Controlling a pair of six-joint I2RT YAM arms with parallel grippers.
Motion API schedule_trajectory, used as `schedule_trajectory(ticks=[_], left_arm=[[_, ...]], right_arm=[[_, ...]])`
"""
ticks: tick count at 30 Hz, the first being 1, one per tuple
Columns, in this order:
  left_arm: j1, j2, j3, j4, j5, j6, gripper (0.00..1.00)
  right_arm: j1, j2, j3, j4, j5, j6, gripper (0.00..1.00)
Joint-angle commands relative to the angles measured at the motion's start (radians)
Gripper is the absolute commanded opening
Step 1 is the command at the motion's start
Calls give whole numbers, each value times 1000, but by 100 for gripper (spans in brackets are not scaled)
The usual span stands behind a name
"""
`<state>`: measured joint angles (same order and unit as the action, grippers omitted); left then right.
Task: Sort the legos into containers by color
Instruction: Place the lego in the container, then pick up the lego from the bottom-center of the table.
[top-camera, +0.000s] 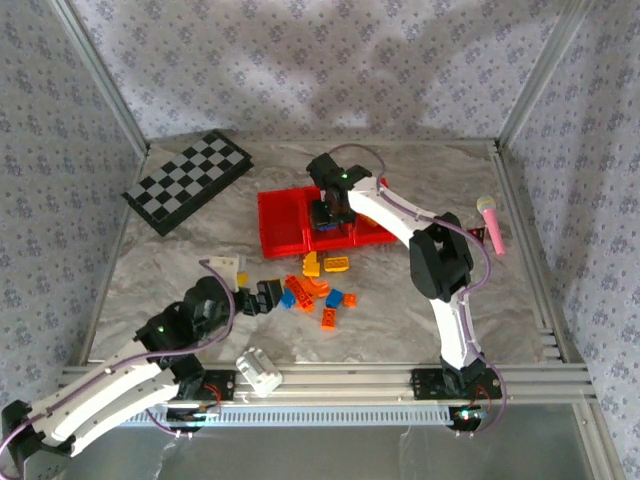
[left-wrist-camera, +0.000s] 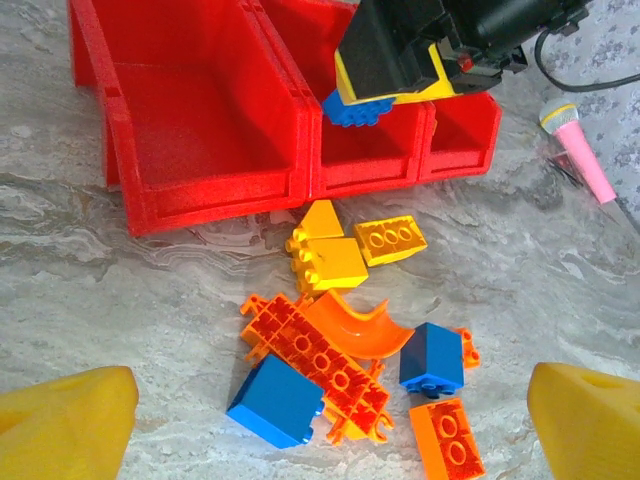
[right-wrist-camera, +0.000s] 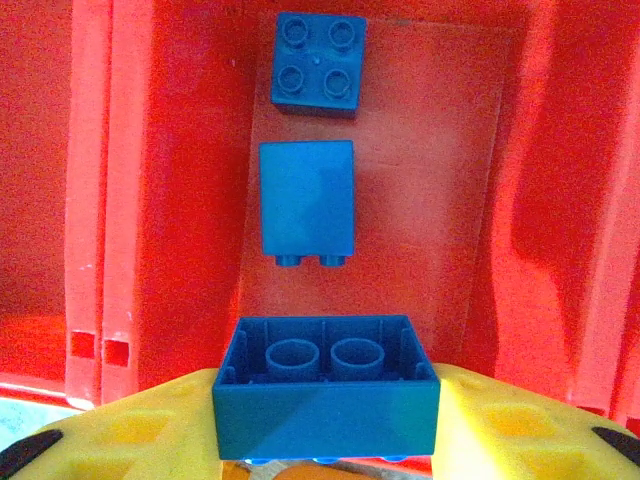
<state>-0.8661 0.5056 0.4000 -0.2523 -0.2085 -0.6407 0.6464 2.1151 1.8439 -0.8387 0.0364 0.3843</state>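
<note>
The red tray (top-camera: 280, 222) has three compartments side by side. My right gripper (right-wrist-camera: 325, 425) hangs above the middle compartment (left-wrist-camera: 368, 150), shut on a blue lego (right-wrist-camera: 325, 390) held upside down, its hollow underside showing. Two blue legos (right-wrist-camera: 318, 62) (right-wrist-camera: 306, 203) lie on that compartment's floor. The left compartment (left-wrist-camera: 200, 120) holds nothing. The loose pile lies in front of the tray: yellow bricks (left-wrist-camera: 330, 262), an orange plate (left-wrist-camera: 318, 365), an orange curved piece (left-wrist-camera: 352, 325), two blue bricks (left-wrist-camera: 277, 400) (left-wrist-camera: 432, 358) and an orange brick (left-wrist-camera: 448, 440). My left gripper (left-wrist-camera: 330, 435) is open just short of the pile.
A black-and-white checkered board (top-camera: 188, 180) lies at the back left. A pink microphone (top-camera: 490, 222) rests at the right. A white block (top-camera: 262, 370) sits on the front rail.
</note>
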Motion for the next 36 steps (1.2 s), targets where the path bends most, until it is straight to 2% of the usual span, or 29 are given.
schedule_trajectory(ticks=[1, 14, 23, 28, 33, 36], left_arm=[[-5, -39, -17, -21, -27, -10, 100], [-4, -79, -36, -51, -25, -26, 100], [-5, -38, -45, -22, -10, -26, 100], [-6, -9, -43, -8, 8, -20, 100], [-7, -8, -42, -3, 4, -17, 100], [-6, -6, -48, 12, 7, -22, 100]], right_arm=[[-1, 9, -12, 1, -15, 4, 54], [14, -71, -50, 1, 13, 15, 65], [65, -301, -305, 50, 52, 54, 75], [67, -501, -575, 155, -20, -40, 74], [73, -692, -794, 228, -67, -325, 72], [94, -746, -865, 214, -61, -495, 74]])
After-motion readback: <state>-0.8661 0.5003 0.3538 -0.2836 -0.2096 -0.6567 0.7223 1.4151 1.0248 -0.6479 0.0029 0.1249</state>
